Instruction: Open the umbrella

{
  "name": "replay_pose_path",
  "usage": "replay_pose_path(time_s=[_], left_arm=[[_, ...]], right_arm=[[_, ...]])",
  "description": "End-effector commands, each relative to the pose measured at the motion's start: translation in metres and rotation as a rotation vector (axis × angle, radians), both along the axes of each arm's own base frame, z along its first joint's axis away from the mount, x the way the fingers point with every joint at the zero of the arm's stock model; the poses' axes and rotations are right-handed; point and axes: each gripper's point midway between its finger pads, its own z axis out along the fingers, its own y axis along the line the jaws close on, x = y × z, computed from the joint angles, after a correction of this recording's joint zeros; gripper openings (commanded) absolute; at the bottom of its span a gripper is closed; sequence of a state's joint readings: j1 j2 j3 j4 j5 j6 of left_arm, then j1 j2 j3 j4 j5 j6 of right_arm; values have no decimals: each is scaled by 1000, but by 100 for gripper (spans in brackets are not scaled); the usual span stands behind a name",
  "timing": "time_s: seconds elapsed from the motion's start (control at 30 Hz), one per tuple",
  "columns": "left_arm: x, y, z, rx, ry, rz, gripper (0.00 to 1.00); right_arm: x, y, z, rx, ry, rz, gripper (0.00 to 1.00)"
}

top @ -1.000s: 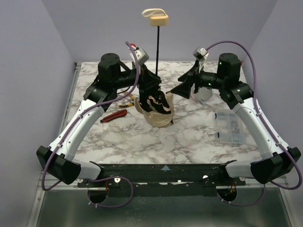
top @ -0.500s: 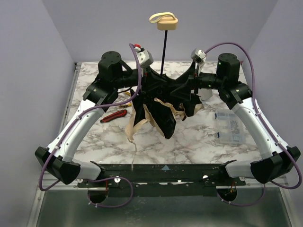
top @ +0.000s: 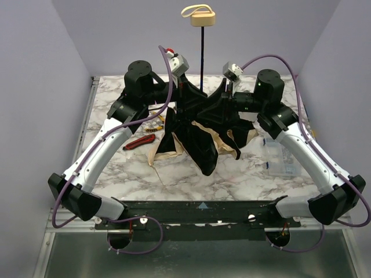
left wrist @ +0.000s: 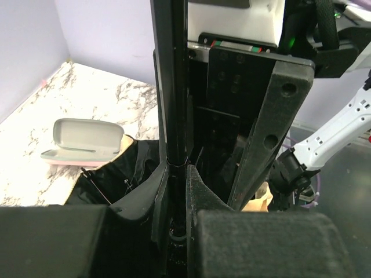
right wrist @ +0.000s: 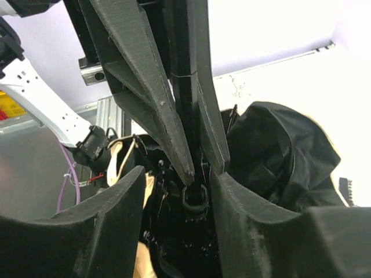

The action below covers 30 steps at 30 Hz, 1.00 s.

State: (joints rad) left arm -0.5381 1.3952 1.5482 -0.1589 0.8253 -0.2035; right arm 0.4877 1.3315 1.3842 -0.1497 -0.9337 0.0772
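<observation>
Umbrella (top: pixel 200 145): upright over mid-counter. Its slim black shaft (top: pixel 202 58) rises to the beige handle knob (top: pixel 203 19), well above both arms. The canopy hangs below in loose folds, black lining mostly outward, peach fabric showing at the edges, part spread and not taut.

Left claw (left wrist: pixel 175 174): your wrist view shows its two fingers closed in tight on either side of the shaft, clamped on it just above the canopy folds.

Right claw (right wrist: pixel 178 179): comes in from the opposite side at the same height. Its fingers stand part-way apart and straddle the shaft and the hub at its base, with a dark gap on each side. You cannot confirm pad contact from this view. The tips of the left claw's fingers reach in between them.

Counter (top: pixel 232 174): white marble pattern. On the left, a red-handled tool (top: pixel 139 142) and, near it, yellow-handled pliers (top: pixel 155 123), partly hidden by the arm. On the right, a clear plastic box (top: pixel 282 156). A grey glasses case (left wrist: pixel 87 139) lies beside the canopy, lid up.

Room: plain lavender walls (top: pixel 69 46) on three sides.
</observation>
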Motion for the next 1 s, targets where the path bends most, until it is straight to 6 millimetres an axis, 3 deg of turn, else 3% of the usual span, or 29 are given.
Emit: replay_pose_path(time_s=[0.0,0.07,0.2,0.23,0.4,0.57,0.87,0.9,0.97], left_arm=[[-15,0,43,-94,-63,-54,0],[-16,0,44,-97,-61,-56,0],[-16,4,49,-105,-69,-37,0],[-15,7,52,-106,-72,-30,0],[-4,20,63,-119,-75,30,35],[4,20,70,-141,-84,59,49],[12,12,60,-133,3,51,54],[13,12,59,-132,9,51,48],[11,11,59,-132,14,39,26]], right_arm=[[5,12,1,28,-21,-15,47],[5,14,-4,19,-14,-12,37],[8,11,-18,-7,3,-43,1],[7,10,-20,-8,12,-50,0],[1,8,-26,-11,40,-40,0],[-4,10,-32,-14,60,-9,0],[-7,9,-26,0,-5,-2,0],[-8,9,-26,-2,-20,-2,0],[-9,9,-27,-7,-38,-5,0]])
